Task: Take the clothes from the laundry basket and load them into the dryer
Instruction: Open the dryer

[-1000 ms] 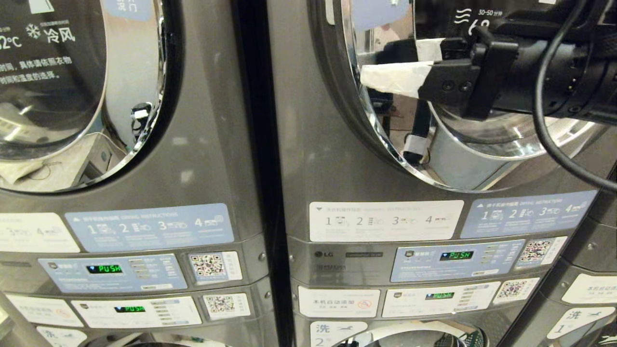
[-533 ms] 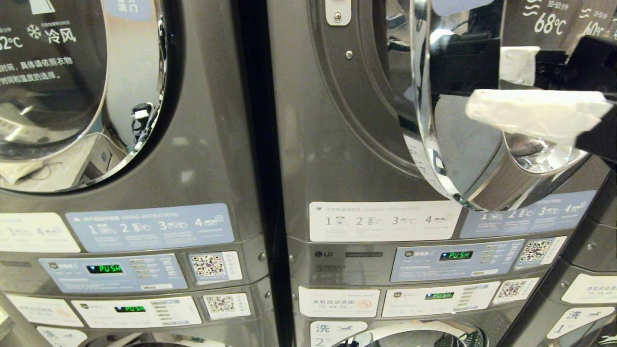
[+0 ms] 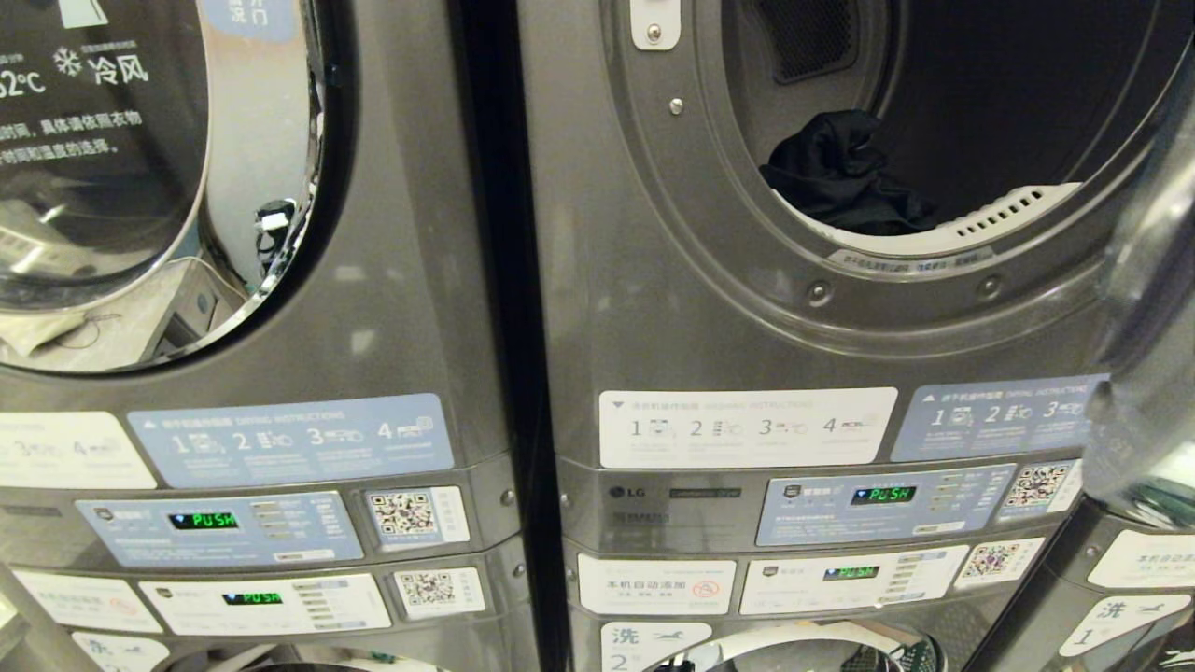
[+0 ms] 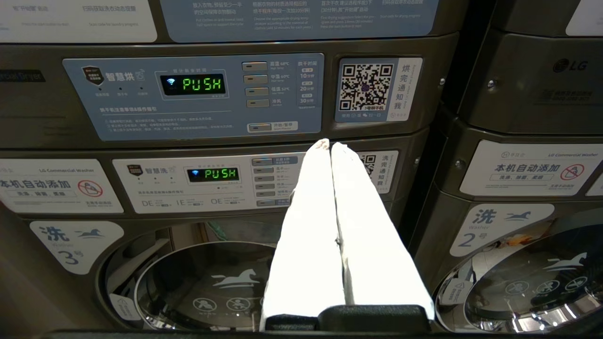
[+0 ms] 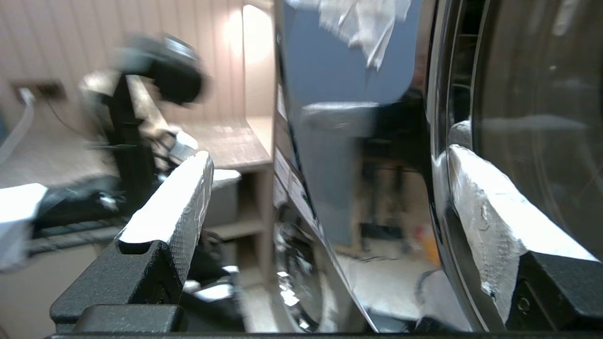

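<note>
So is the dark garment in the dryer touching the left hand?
Apart. Head view shows the dark garment inside the drum; left wrist view shows the left hand facing control panels.

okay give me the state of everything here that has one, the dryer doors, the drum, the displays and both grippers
Right dryer door: swung open.
Right dryer drum: exposed, dark garment inside.
Left dryer door: closed.
Displays: lit, reading PUSH.
Left gripper: shut, empty, parked by the control panels.
Right gripper: open, straddling the door's edge.
</note>
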Robot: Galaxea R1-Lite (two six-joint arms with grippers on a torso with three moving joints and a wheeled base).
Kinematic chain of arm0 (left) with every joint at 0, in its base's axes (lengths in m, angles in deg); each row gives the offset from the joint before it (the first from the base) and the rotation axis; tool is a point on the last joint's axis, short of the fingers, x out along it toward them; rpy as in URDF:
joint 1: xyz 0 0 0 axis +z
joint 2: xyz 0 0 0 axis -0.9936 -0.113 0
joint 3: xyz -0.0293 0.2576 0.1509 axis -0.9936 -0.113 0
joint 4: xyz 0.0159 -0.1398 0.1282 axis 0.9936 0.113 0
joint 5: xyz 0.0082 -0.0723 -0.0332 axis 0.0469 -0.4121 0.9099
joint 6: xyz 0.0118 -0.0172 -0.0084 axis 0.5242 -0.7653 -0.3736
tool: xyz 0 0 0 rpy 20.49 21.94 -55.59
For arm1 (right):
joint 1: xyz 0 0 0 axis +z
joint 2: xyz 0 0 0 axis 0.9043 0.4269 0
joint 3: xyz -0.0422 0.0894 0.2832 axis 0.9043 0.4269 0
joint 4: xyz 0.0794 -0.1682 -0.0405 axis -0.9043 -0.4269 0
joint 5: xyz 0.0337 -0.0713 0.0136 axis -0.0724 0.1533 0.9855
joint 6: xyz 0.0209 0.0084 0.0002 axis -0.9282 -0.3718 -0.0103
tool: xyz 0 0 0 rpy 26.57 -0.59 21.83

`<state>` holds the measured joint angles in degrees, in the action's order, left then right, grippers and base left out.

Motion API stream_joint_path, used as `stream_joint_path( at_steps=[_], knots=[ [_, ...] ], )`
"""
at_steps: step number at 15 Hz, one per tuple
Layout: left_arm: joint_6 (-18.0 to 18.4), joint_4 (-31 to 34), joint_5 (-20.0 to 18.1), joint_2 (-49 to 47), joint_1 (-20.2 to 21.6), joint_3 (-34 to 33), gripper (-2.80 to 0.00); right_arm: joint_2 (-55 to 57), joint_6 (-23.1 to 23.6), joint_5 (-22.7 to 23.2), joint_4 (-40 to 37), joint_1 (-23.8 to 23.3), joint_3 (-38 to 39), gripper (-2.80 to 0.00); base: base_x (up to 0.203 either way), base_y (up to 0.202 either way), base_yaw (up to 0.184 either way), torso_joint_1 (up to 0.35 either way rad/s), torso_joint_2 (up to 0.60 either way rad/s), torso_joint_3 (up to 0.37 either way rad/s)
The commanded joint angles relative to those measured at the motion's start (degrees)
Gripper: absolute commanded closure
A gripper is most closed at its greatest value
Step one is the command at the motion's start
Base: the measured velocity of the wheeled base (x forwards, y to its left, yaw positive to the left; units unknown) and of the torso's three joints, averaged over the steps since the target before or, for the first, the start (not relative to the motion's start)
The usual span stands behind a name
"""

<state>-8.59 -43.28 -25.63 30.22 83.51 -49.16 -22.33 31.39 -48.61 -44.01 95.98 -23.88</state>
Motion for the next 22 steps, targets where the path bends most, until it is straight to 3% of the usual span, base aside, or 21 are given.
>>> stream_joint_path(
  at_steps=[1, 3, 5, 8, 11, 18, 22],
  knots=[
    [0.01, -0.01, 0.02, -0.02, 0.00, -0.09, 0.00, -12.21, -4.57, 0.31, -3.60, 0.11, -0.56, -2.80, 0.000, 0.000, 0.000, 0.000, 0.00, 0.000],
    [0.01, -0.01, 0.07, -0.02, 0.00, -0.09, 0.00, -19.50, -11.70, -1.32, -6.60, 0.12, -2.18, -2.80, 0.000, 0.000, 0.000, 0.000, 0.00, 0.000],
    [0.01, -0.01, 0.07, -0.02, 0.00, -0.09, 0.00, -24.64, -13.87, -10.05, -11.28, 0.13, -3.34, -2.80, 0.000, 0.000, 0.000, 0.000, 0.00, 0.000],
    [0.01, -0.01, 0.07, -0.02, 0.00, -0.09, 0.00, -28.77, -7.90, -31.93, -17.50, 0.10, -1.88, -2.80, 0.000, 0.000, 0.000, 0.000, 0.00, 0.000],
    [0.01, -0.01, 0.07, -0.02, 0.00, -0.09, 0.00, -31.27, -0.89, -42.32, -19.43, -0.10, 1.54, -2.80, 0.000, 0.000, 0.000, 0.000, 0.00, 0.000],
    [0.01, -0.01, 0.07, -0.02, 0.00, -0.09, 0.00, -32.42, 5.86, -45.10, -24.43, -0.76, -0.73, -2.80, 0.000, 0.000, 0.000, 0.000, 0.00, 0.000],
    [0.01, -0.01, 0.07, -0.02, 0.00, -0.09, 0.00, -32.16, 4.23, -38.16, -25.21, -0.41, -1.04, -2.80, 0.000, 0.000, 0.000, 0.000, 0.00, 0.000]
  ],
)
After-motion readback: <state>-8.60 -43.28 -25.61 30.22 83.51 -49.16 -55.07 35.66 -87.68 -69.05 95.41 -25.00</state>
